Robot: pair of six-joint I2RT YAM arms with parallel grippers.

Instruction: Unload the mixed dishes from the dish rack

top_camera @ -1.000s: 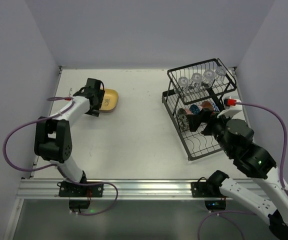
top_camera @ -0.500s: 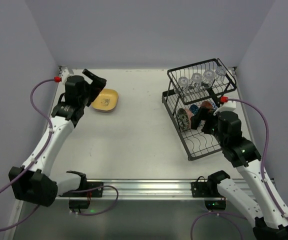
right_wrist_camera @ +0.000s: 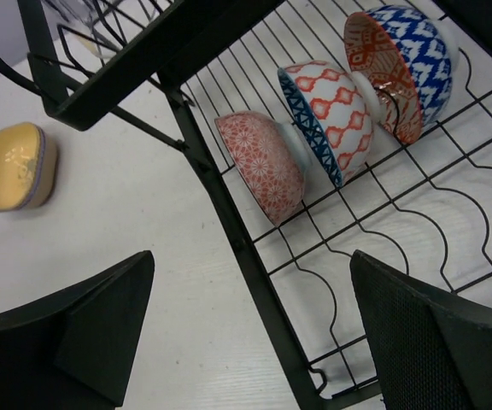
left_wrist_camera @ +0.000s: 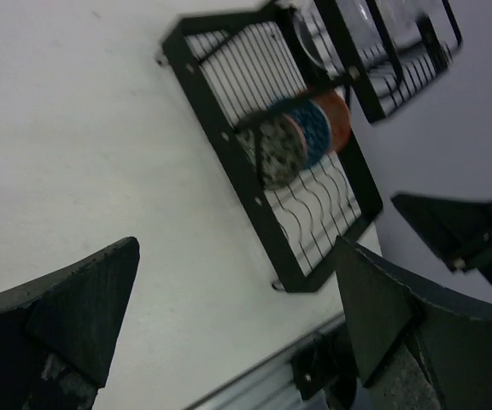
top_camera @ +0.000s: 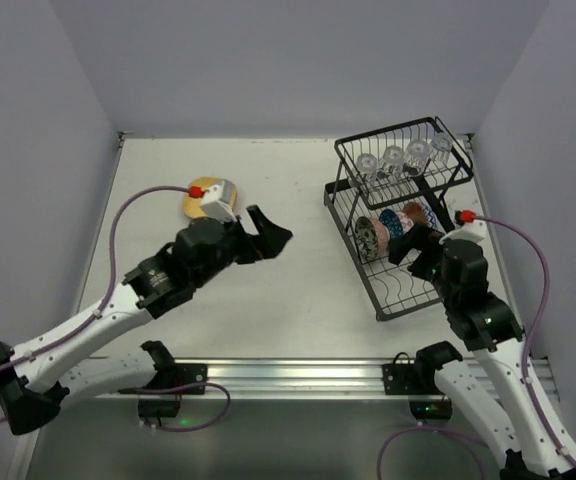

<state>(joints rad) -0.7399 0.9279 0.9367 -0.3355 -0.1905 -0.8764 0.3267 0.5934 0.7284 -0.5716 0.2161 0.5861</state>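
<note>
Bench [top_camera: 298, 290], black two-tier dish rack [top_camera: 380, 300] at right. Left hand [top_camera: 271, 228] wide, empty, over mid-bench. Right hand [top_camera: 408, 245] wide, empty, at rack's lower tier. Yellow plate [top_camera: 200, 190] on bench, left. Three patterned bowls [right_wrist_camera: 331, 120] on edge, lower tier. Four glasses [top_camera: 403, 157], upper tier.

We see the left arm [top_camera: 108, 305] folded low, with its long forearm reaching forward and to the right. At its tip the left gripper [top_camera: 268, 236] is spread wide, with nothing between its jaws. In its wrist view the two dark fingers [left_wrist_camera: 75, 307] sit far apart at the lower corners. The right arm [top_camera: 483, 320] rises steeply from its base and bends at the wrist. Its right gripper [top_camera: 414, 248] points forward and left, jaws likewise spread wide and empty.
</note>
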